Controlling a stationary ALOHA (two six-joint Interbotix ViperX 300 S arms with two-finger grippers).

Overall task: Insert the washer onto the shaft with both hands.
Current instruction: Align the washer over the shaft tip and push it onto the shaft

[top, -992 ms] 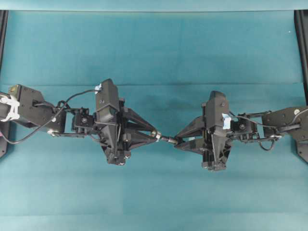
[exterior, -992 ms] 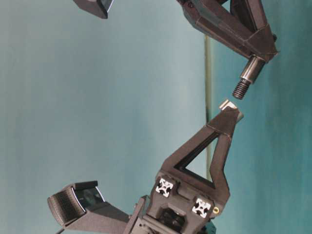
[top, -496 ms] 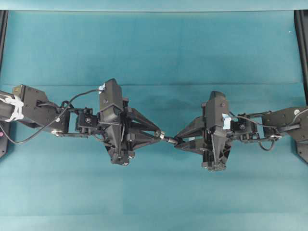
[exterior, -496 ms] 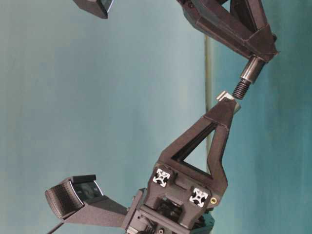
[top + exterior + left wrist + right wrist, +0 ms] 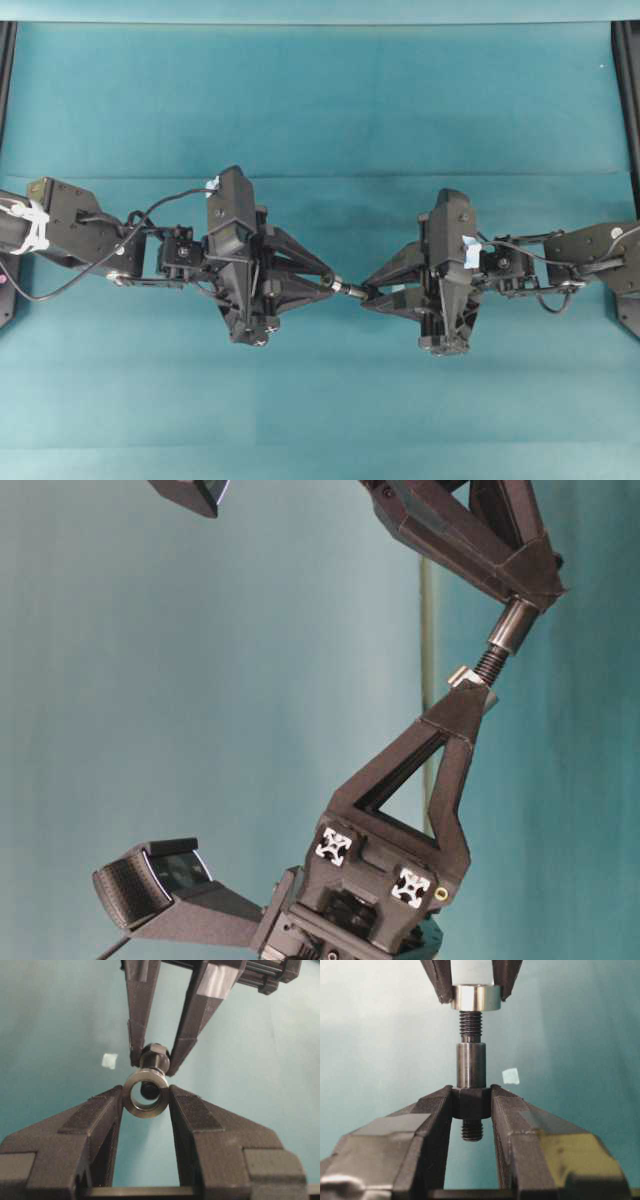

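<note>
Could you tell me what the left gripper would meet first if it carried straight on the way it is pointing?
The left gripper holds the washer, whose hole already faces the threaded tip of the shaft; that tip comes first, then probably the right gripper clamping it.

The left arm (image 5: 80,225) reaches in from the left edge of the overhead view and the right arm (image 5: 590,258) from the right edge, both roughly level, wrists pointing at each other; the left gripper (image 5: 331,283) meets the right gripper (image 5: 364,292) tip to tip at the washer (image 5: 145,1093). The left gripper's jaws are clamped on the washer's rim; the right gripper's jaws pinch the shaft (image 5: 471,1077) at its collar, just beyond the washer, threaded end entering its hole.
</note>
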